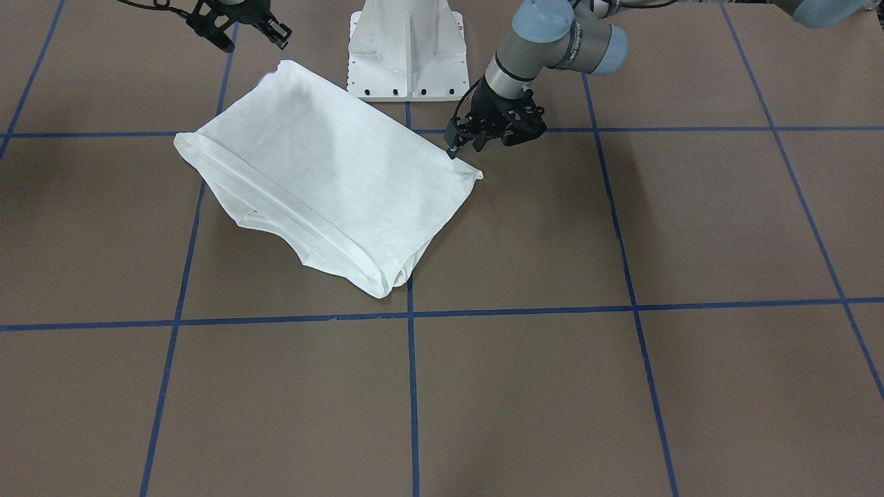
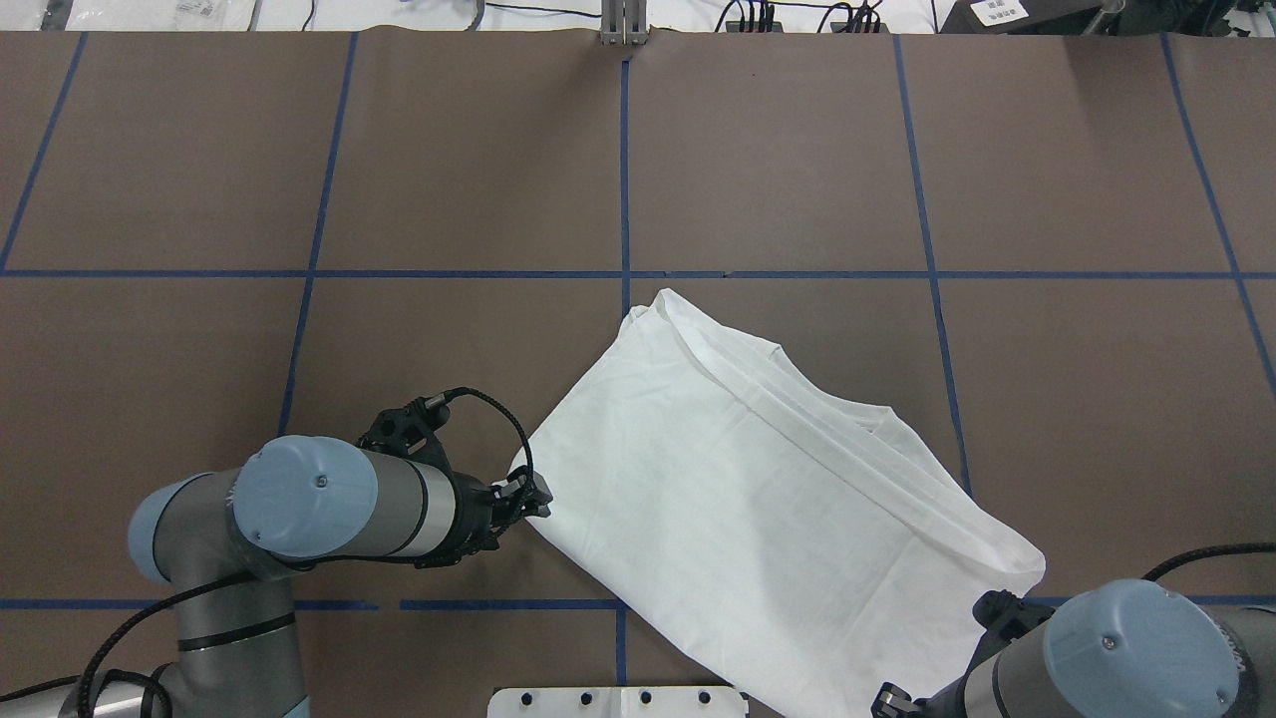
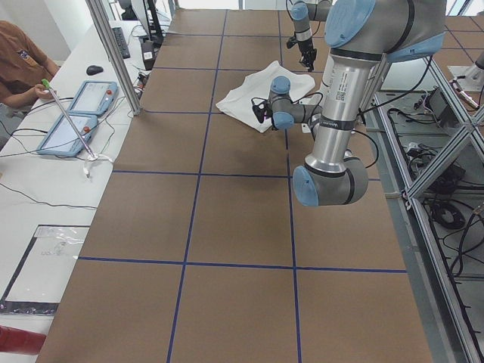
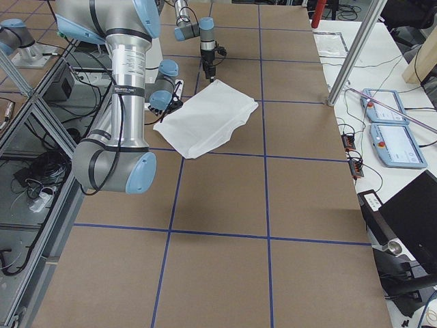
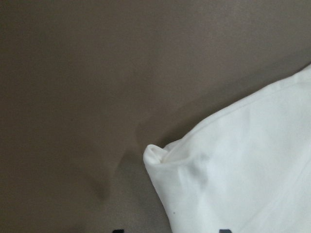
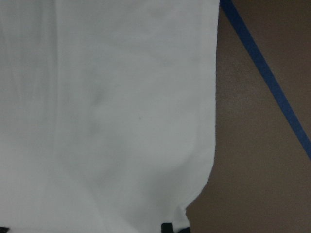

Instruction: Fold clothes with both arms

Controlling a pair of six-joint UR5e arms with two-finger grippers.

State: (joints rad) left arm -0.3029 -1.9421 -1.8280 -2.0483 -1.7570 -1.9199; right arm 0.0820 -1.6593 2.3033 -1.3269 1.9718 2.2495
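**Both claws poised at the shirt's near corners**

The shirt (image 1: 324, 183) lies part-folded on the table (image 1: 621, 386), close in front of the base (image 1: 407, 48) and skewed to the grid. The left gripper (image 1: 465, 147) hovers just beside one near corner, jaws apart, holding nothing. The right gripper (image 1: 254, 40) hangs over the other, barely open. This looks like the set-up for another fold: the left is closing at its corner, while the right is only starting to open.

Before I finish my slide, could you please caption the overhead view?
Left gripper and right gripper flank a folded white T-shirt.
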